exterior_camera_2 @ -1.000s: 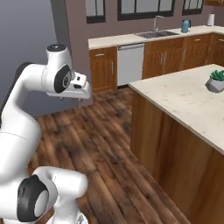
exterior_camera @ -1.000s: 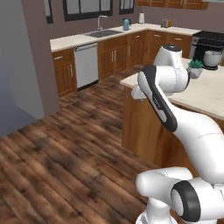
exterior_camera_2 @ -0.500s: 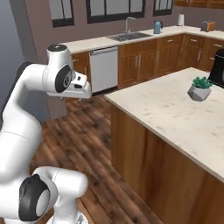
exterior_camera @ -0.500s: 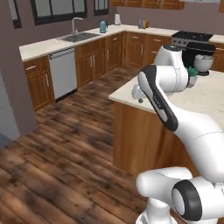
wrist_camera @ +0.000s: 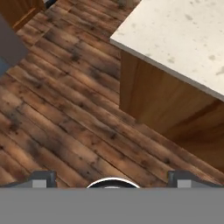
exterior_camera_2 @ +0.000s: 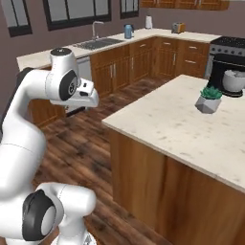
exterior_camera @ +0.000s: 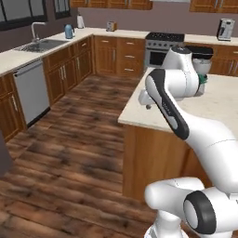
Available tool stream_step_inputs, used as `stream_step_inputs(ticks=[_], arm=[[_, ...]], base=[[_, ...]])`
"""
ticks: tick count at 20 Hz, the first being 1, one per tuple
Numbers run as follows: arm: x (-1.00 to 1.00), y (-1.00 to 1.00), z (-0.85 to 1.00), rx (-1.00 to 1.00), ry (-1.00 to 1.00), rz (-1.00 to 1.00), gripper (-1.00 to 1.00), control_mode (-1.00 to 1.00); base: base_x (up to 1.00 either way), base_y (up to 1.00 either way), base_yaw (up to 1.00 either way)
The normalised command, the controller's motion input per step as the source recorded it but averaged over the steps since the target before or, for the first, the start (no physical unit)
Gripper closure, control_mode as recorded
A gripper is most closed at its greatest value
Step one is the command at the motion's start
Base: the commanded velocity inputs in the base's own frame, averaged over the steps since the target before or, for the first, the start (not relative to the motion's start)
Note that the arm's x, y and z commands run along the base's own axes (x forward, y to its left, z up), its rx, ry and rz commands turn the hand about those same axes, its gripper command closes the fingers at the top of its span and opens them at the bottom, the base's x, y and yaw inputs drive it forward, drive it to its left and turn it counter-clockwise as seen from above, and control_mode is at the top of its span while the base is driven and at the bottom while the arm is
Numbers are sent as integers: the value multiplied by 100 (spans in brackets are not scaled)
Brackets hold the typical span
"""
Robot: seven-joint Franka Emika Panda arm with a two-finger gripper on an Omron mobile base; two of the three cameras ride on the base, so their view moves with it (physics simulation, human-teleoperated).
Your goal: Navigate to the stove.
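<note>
Stove stood far across the room against the back wall, between wooden cabinets, partly behind the arm. Kitchen island sat between base and stove. Gripper was tucked up with nothing between the fingertips, jaws spread wide. Risk: base clipping the island corner if it cut straight toward the stove instead of skirting left.

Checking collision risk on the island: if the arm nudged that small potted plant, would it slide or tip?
The potted plant would probably slide rather than tip: its pale faceted pot looks squat and wide-based. The island countertop looks smooth, so little grip. It likely weighs little, given its small size beside the stove.
</note>
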Motion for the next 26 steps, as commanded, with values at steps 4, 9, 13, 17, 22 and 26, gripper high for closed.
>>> stream_step_inputs(ticks=[4,9,13,17,22,26], arm=[[0,0,0,0,0,0,-100,100],[0,0,0,0,0,0,-100,100],[0,0,0,0,0,0,-100,100],[0,0,0,0,0,0,-100,100],[0,0,0,0,0,0,-100,100],[0,0,0,0,0,0,-100,100]], base=[[100,100,-37],[100,100,-37],[100,100,-35],[100,100,-33],[100,100,-33],[100,98,-32]])
